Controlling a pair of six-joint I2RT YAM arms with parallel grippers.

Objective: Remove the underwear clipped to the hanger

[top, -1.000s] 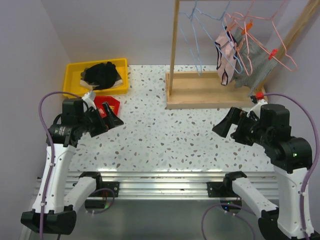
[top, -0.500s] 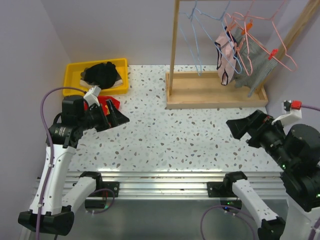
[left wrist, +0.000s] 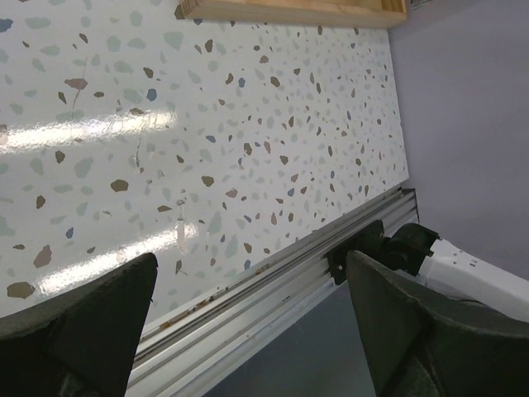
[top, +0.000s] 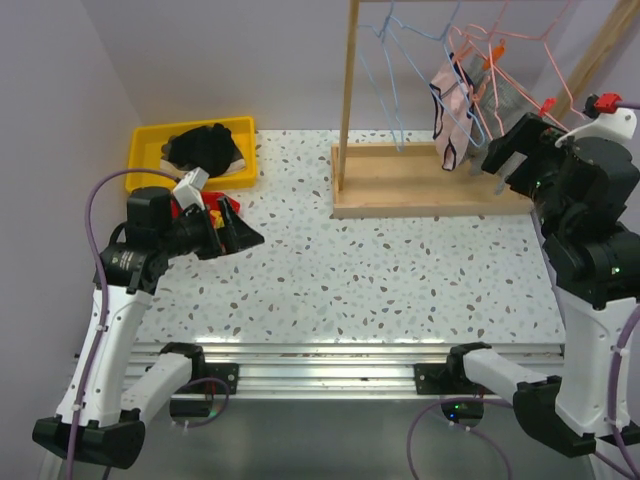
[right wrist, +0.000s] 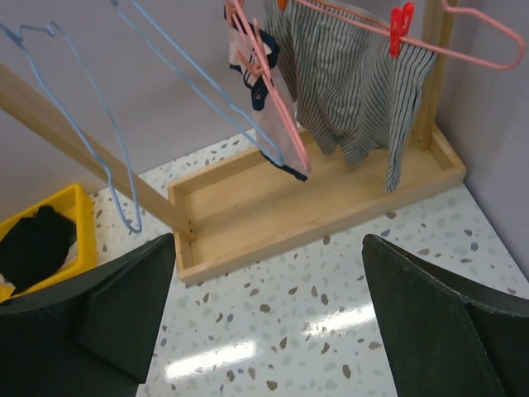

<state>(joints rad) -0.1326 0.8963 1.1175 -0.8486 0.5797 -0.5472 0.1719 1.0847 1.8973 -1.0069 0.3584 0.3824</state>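
A yellow bin sits at the table's far left corner, holding a black clothing heap. Just in front of it, near the left edge, the left gripper hovers over the speckled surface with its jaws spread wide and nothing between them. Its wrist view shows bare tabletop and the metal rail at the near edge.

Toward the far right corner stands a wooden rack. Its tray-like base rests on the table, and an upright post rises at the base's left end. Two light blue wire hangers dangle bare from the rack's top bar. To their right hangs the pale pink briefs with dark trim, clipped on a pink hanger. Right beside it, the grey striped briefs hangs from another pink hanger, pinned by a red clip. Both garments hang over the rack's base.

The right gripper is raised at the rack's right end, close in front of the grey striped briefs. Its jaws are fully spread, gripping nothing and clear of the fabric.
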